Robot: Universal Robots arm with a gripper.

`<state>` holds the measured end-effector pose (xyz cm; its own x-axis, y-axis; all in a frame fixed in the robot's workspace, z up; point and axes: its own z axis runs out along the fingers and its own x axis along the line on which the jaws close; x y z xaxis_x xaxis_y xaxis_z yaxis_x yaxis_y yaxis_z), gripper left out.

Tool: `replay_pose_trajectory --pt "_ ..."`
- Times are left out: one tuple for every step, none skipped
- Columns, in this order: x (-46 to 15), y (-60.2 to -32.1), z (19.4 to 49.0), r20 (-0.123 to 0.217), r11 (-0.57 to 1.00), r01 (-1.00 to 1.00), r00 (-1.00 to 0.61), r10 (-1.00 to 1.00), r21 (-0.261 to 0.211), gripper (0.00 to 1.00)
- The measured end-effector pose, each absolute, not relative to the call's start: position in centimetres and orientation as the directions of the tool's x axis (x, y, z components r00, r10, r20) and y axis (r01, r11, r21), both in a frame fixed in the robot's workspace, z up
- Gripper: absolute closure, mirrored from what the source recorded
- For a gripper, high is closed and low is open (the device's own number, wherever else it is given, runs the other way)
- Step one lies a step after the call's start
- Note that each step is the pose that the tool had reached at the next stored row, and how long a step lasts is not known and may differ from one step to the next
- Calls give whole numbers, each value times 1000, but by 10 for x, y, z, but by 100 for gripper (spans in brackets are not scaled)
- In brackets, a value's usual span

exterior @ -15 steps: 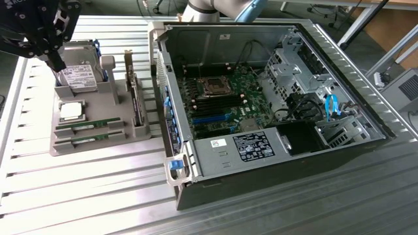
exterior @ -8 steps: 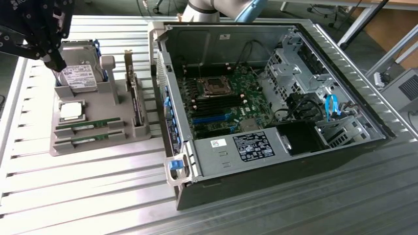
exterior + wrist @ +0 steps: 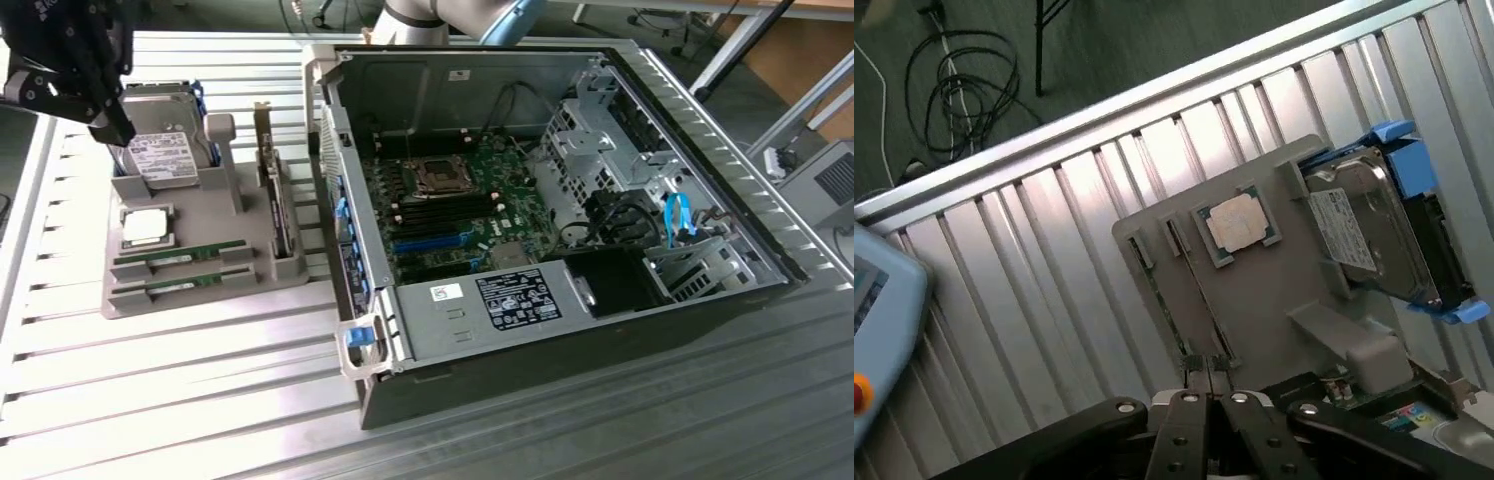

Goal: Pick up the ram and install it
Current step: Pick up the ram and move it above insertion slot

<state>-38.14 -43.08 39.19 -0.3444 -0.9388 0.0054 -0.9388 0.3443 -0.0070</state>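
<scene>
- Black two-fingered gripper: jaws closed together, holding nothing; it hangs in the air above the grey plastic holder.
- Ram, a thin green circuit-board stick: lies in a slot of the holder, below the gripper and clear of it, ungrasped.
- Second stick of the same kind: in the next slot, just beside the ram, farther from the gripper.
- Square silver processor chip: in the holder, between the gripper and the ram.
- Silver hard drive with a blue bracket: propped in the holder, near the gripper.
- Open black computer case with green motherboard: well apart from the gripper, toward the exterior view's right, on the ribbed metal table.
</scene>
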Motion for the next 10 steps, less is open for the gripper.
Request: replay_pose_trajectory --pt "-381 -431 392 6 307 -952 -307 -952 -7 91" --pt "-381 -431 392 6 284 -959 -284 -959 -7 91" --pt "-381 -431 392 7 254 -967 -254 -967 -7 91" --pt "-381 -431 392 7 218 -976 -218 -976 -7 91" --pt "-381 -431 392 7 193 -981 -193 -981 -7 91" --pt "-381 -431 392 7 167 -986 -167 -986 -8 91" --pt "-381 -431 391 7 136 -991 -136 -991 -8 91" --pt "-381 -431 391 7 103 -995 -103 -995 -7 91" --pt "-381 -431 391 7 103 -995 -103 -995 -8 91" --pt "-381 -431 391 7 103 -995 -103 -995 -8 91"
